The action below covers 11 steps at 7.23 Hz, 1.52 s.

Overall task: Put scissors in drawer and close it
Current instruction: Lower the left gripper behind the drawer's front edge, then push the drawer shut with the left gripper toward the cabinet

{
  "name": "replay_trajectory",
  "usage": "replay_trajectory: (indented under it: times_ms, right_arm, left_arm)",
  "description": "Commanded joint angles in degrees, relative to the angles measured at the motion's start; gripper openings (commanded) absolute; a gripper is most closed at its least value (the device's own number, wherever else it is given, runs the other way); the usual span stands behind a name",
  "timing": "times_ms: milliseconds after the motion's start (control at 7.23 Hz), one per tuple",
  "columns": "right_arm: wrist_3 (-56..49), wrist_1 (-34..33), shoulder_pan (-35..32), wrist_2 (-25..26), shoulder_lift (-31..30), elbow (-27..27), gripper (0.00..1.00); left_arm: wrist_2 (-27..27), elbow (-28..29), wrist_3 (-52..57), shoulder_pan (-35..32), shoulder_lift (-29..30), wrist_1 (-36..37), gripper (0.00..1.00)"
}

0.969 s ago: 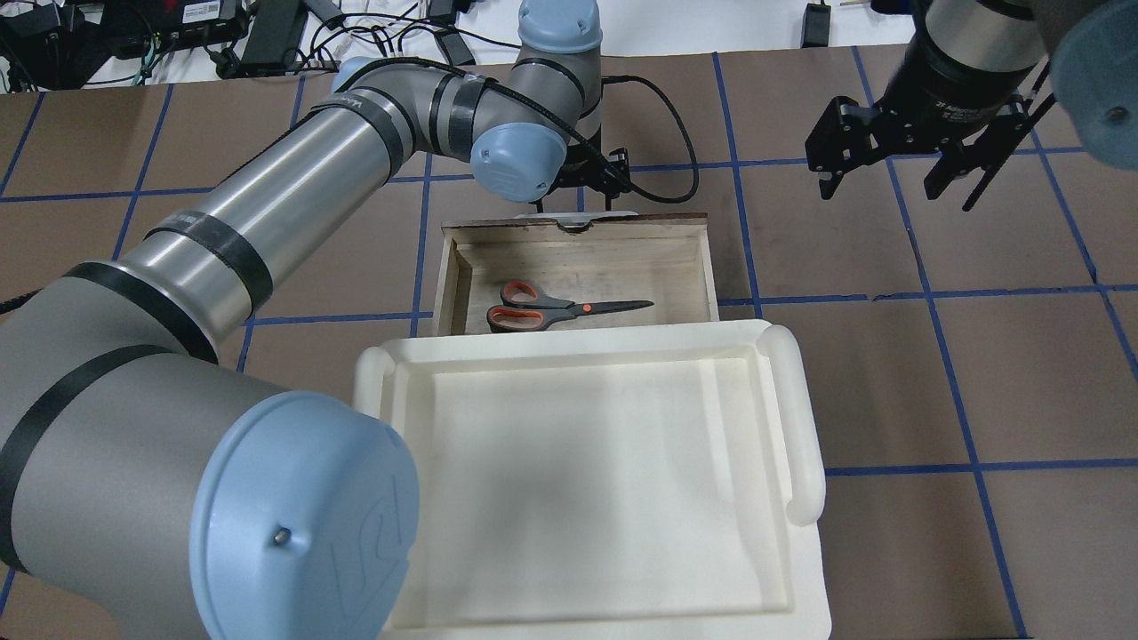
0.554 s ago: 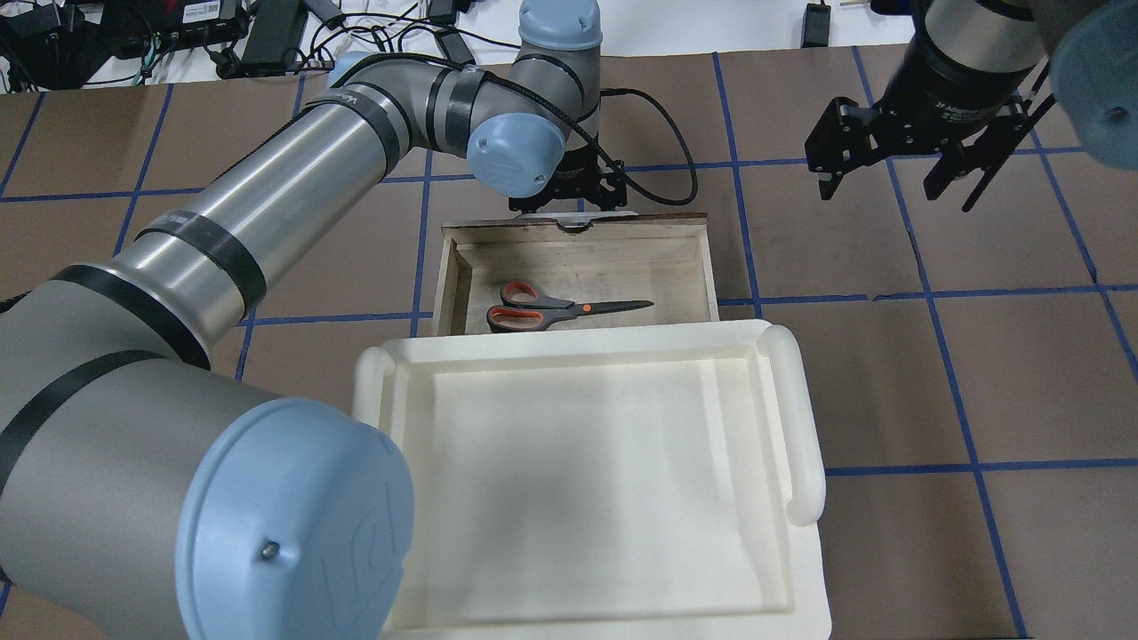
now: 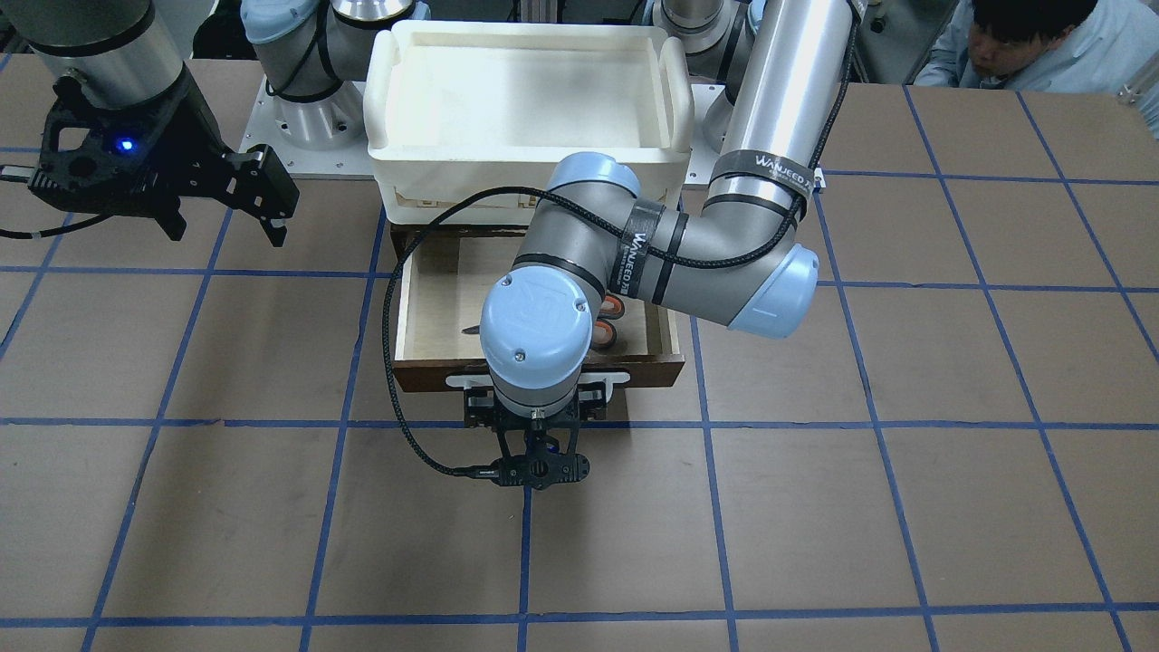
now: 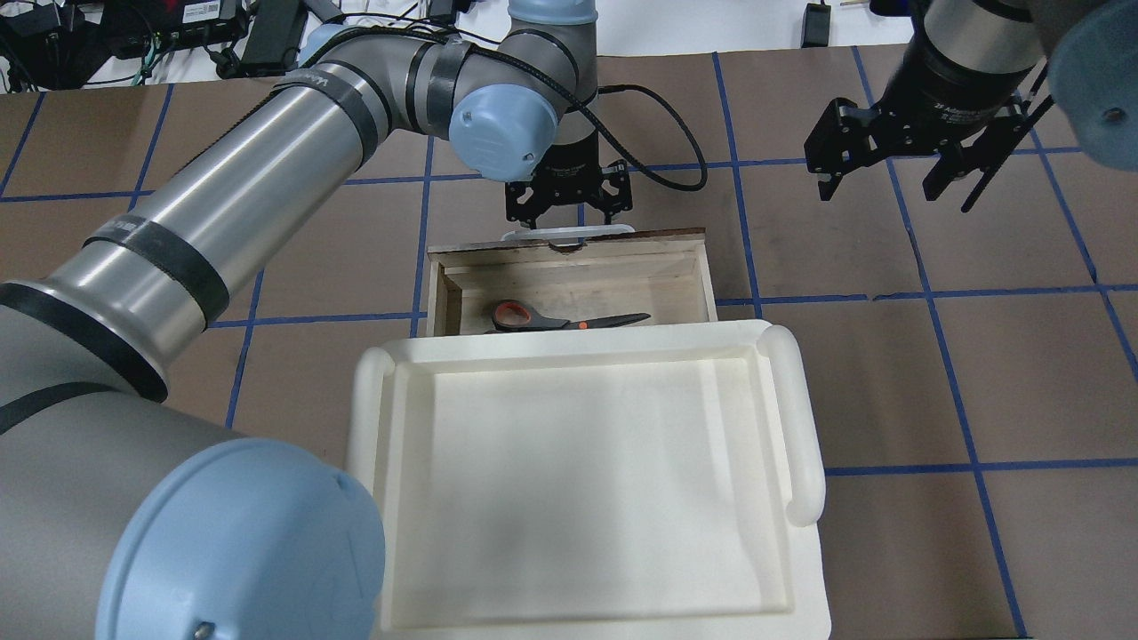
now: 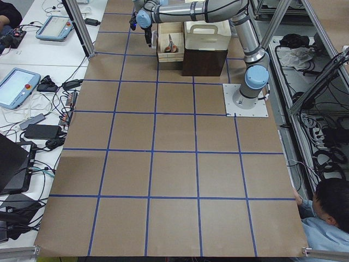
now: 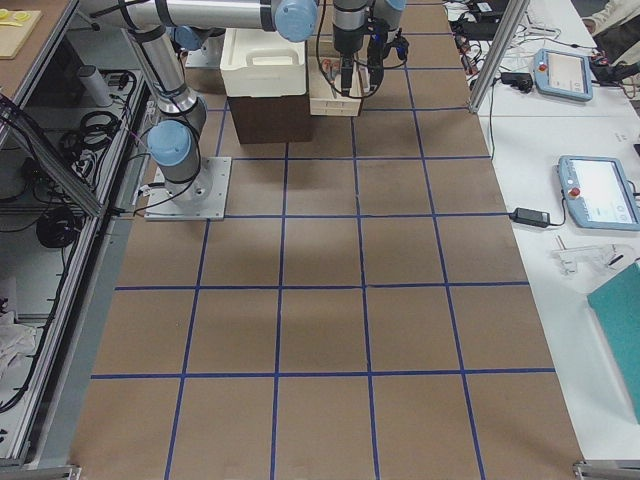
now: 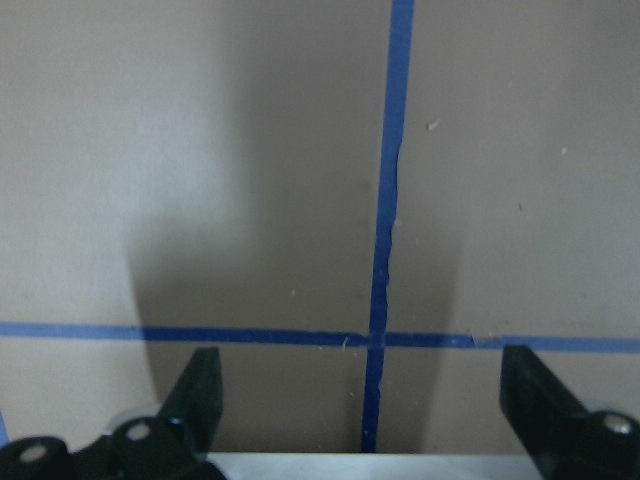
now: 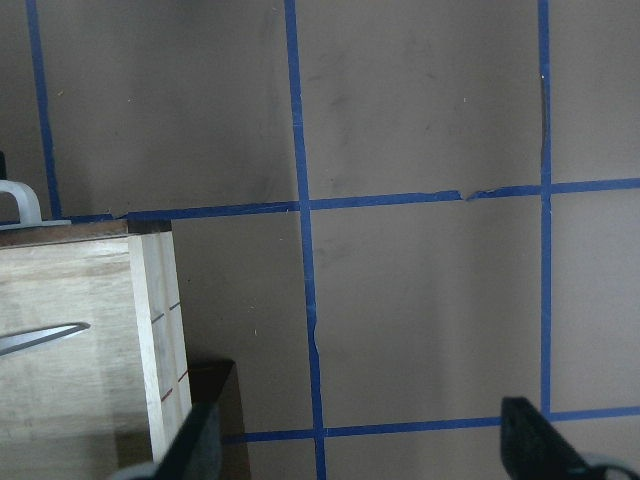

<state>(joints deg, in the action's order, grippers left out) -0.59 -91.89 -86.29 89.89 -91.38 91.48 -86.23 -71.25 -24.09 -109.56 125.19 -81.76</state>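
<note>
The scissors point(image 4: 551, 318) lie inside the drawer point(image 4: 662, 236), blades to the right, one loop under the white bin's edge. In the front-facing view my left arm hides most of the scissors point(image 3: 473, 330). The drawer is partly out from under the bin. My left gripper point(image 4: 569, 220) is open and points down at the drawer's white bar handle point(image 4: 569, 234), its fingers point(image 7: 195, 400) spread wide. I cannot tell if it touches the handle. My right gripper point(image 4: 893, 182) is open and empty, hovering well to the drawer's right. Its wrist view shows the drawer's corner point(image 8: 150, 300).
A large white plastic bin point(image 4: 800, 427) sits on top of the cabinet, over the drawer's rear part. The brown table has blue tape grid lines point(image 4: 738, 178). Cables and devices lie at the far edge point(image 4: 267, 36). A person point(image 3: 1023, 45) sits beyond the table.
The drawer has slid in under the bin, so less of it shows and one scissor loop is covered. My left arm moved with it, and its gripper still shows at the handle. The right arm is still.
</note>
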Motion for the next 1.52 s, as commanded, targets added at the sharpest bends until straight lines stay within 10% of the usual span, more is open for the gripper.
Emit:
replay_trajectory:
  times_ms: [0, 1384]
  right_arm:
    - [0.0, -0.1, -0.1, -0.1, 0.0, 0.0, 1.0]
    - [-0.8, 0.0, 0.0, -0.2, 0.0, 0.0, 1.0]
  left_arm:
    - [1.8, -0.5, -2.5, 0.1, -1.2, -3.3, 1.0]
    - [6.4, -9.8, -2.7, 0.3, -4.6, -15.5, 1.0]
